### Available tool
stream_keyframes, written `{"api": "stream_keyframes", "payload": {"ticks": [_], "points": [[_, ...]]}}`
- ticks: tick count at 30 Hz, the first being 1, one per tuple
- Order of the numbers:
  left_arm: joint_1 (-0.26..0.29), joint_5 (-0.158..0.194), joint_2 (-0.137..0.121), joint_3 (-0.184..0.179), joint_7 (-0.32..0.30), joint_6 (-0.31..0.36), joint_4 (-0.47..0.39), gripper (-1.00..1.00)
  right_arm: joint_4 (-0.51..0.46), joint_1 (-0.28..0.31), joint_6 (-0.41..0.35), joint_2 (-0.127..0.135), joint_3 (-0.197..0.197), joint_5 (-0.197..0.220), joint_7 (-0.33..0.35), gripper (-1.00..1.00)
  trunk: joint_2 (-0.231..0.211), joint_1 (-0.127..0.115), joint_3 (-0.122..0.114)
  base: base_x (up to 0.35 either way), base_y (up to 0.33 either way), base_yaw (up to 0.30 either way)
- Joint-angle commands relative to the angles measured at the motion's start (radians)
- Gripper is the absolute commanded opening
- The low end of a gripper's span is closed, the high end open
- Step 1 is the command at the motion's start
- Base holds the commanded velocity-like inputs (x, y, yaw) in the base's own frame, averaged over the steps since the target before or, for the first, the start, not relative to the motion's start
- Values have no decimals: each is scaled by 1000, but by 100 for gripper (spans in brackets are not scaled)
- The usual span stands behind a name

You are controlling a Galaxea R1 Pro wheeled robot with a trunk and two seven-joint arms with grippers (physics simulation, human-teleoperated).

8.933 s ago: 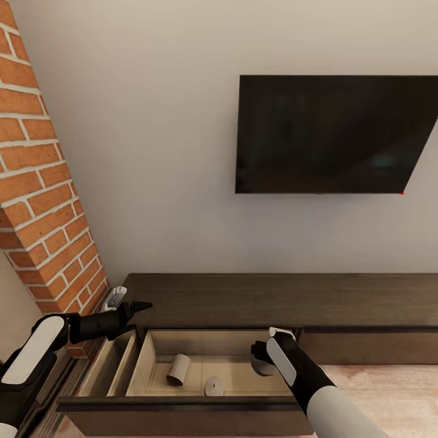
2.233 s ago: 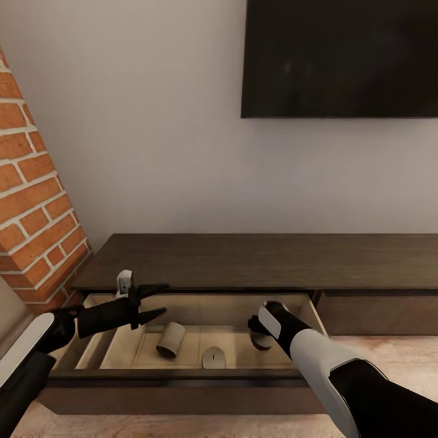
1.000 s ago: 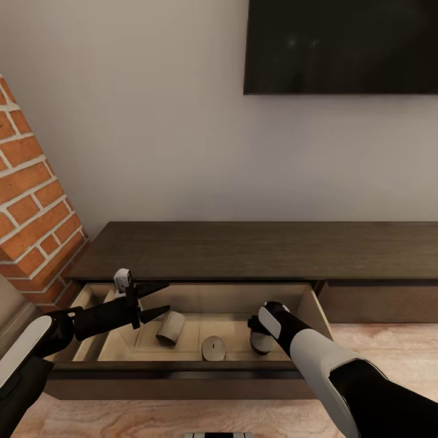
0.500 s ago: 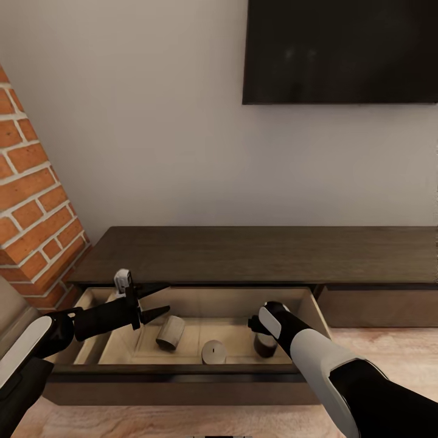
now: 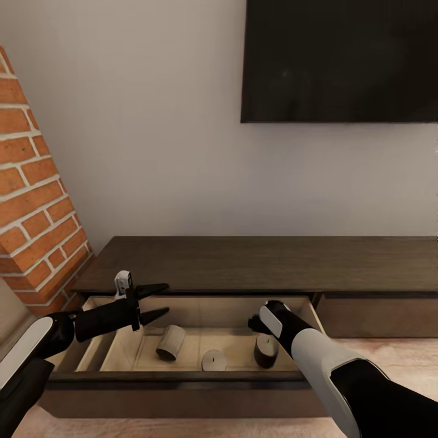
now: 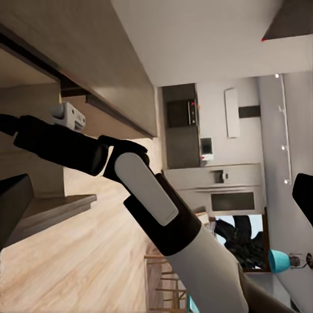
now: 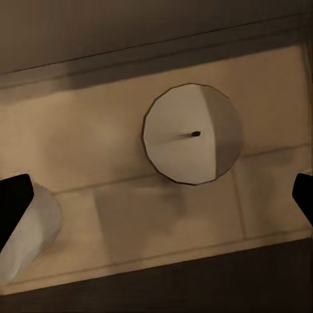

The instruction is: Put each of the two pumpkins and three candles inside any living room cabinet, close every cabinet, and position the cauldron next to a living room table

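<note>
Three candles [image 5: 214, 360] sit in the cabinet's [image 5: 255, 261] open drawer; left gripper [image 5: 159, 300] and right gripper [image 7: 156, 195] both spread, empty.

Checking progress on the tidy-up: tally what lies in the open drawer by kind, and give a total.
Pale cylindrical candles standing upright: 2, the middle candle and the darker-looking right candle.
Pale cylindrical candles lying on their side: 1, the left candle.
Orange pumpkins: 0.
Total: 3 things in the pale drawer of the dark-brown wooden cabinet.
</note>
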State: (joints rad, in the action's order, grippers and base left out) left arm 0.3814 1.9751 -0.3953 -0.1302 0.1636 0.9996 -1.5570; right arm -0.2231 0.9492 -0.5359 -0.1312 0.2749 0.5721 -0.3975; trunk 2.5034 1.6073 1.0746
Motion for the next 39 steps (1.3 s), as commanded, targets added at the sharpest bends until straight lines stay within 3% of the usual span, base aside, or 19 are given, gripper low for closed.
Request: {"api": "stream_keyframes", "payload": {"ticks": [1, 5, 12, 16, 27, 39], "points": [[1, 10, -1, 0, 11, 0, 0, 100, -3, 0, -25, 1, 8, 11, -7, 100, 0, -1, -3, 0, 0, 0], [1, 9, 0, -1, 13, -1, 1, 100, -6, 0, -75, 3, 5, 19, -7, 100, -1, -2, -19, 0, 0, 0], [1, 11, 0, -3, 13, -1, 2, 100, -5, -1, -81, 2, 2, 23, -1, 100, -1, -2, -19, 0, 0, 0], [0, 11, 0, -4, 13, -1, 2, 100, -5, -1, -81, 2, 1, 22, 41, 100, -1, -2, -19, 0, 0, 0], [-1, 12, 0, -6, 13, -1, 2, 100, -7, -1, -82, -1, 3, 21, 67, 100, -4, -8, -61, -9, 0, 0], [-1, 11, 0, -6, 13, -1, 3, 100, -8, -1, -85, -6, 7, 9, 77, 100, -88, -54, -99, -108, 0, 0]]}}
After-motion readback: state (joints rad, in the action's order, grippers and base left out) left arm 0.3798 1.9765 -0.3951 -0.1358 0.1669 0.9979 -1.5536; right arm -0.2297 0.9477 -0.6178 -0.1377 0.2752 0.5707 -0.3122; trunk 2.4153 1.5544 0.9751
